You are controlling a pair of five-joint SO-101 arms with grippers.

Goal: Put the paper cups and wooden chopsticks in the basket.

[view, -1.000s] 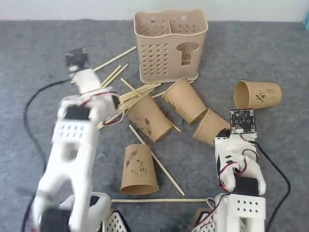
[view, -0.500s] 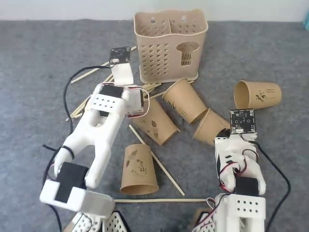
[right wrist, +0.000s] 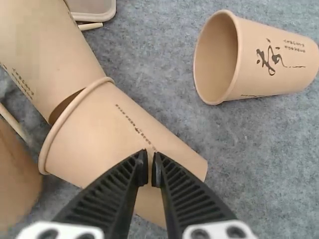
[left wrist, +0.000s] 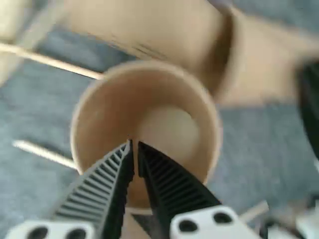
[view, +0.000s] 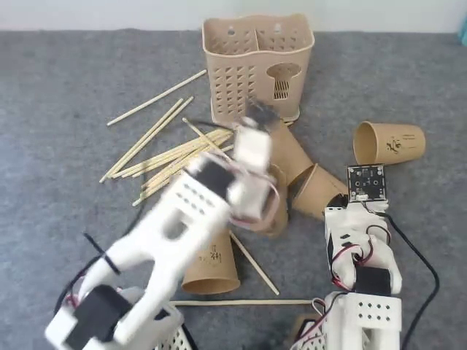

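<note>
- tan paper cups (view: 389, 143): matt, smooth, rolled rims
- pale wooden chopsticks (view: 149, 135): bare, matt
- beige perforated plastic basket (view: 248, 73): smooth, faint sheen
- grey cloth table cover (view: 58, 95): rough, felt-like, matt
- white plastic arm shells (view: 363, 313): smooth, slightly glossy

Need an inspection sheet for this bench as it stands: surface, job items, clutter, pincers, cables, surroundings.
Surface: grey mat under everything.
Job's things: basket upright at the far side; chopsticks scattered on the mat beside it; lone cup on its side, apart from the others; another cup on its side partly behind the left arm.
Clutter: teal thing at the far right corner.
Pincers: left pincer shut, tips in front of the mouth of an upright cup; right pincer shut, above a tipped cup.
Cables: black cable loops beside the right arm.
Surroundings: pale wall behind the mat.
</note>
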